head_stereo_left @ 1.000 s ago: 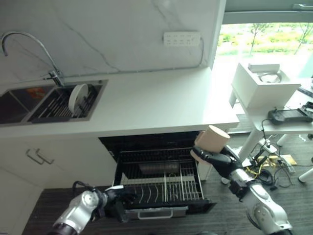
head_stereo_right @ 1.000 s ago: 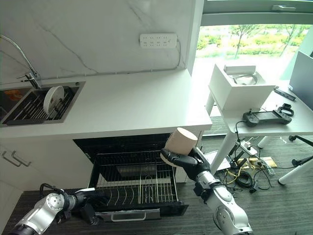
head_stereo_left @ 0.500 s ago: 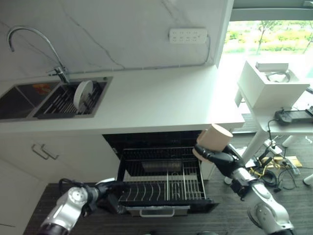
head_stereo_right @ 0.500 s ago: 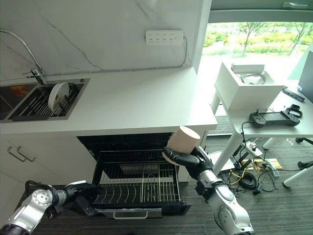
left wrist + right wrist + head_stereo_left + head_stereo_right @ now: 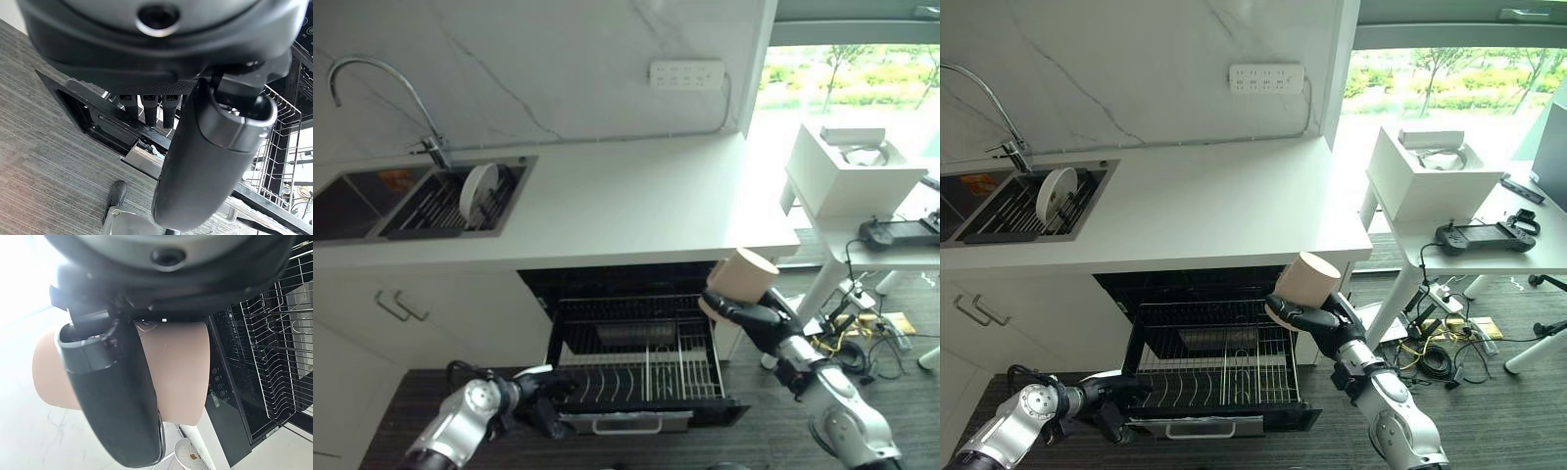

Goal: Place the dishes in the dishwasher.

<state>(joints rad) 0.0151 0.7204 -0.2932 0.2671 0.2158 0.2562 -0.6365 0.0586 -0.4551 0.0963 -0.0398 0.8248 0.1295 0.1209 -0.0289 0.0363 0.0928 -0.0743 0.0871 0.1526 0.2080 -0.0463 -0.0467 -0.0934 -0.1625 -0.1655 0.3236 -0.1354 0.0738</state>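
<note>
A beige cup [image 5: 741,279] is held tilted in my right hand [image 5: 756,319], just right of the open dishwasher and above its right edge. In the right wrist view the thumb [image 5: 112,396] lies across the cup [image 5: 181,377]. The dishwasher's wire rack [image 5: 697,364] is pulled out and holds nothing but its own tines. My left hand [image 5: 544,405] is low at the rack's front left corner; the left wrist view shows it against the rack's front edge [image 5: 146,147]. A white plate [image 5: 474,192] stands upright in the sink's drying rack.
A white counter [image 5: 636,196] runs above the dishwasher, with the sink [image 5: 352,206] and faucet [image 5: 372,78] at its left. A white table [image 5: 891,250] with a box [image 5: 847,166] and a controller stands at the right; cables lie on the floor below it.
The camera has shifted a little. My left hand moved only slightly, staying by the rack's front left corner. The right hand and cup have held their place.
</note>
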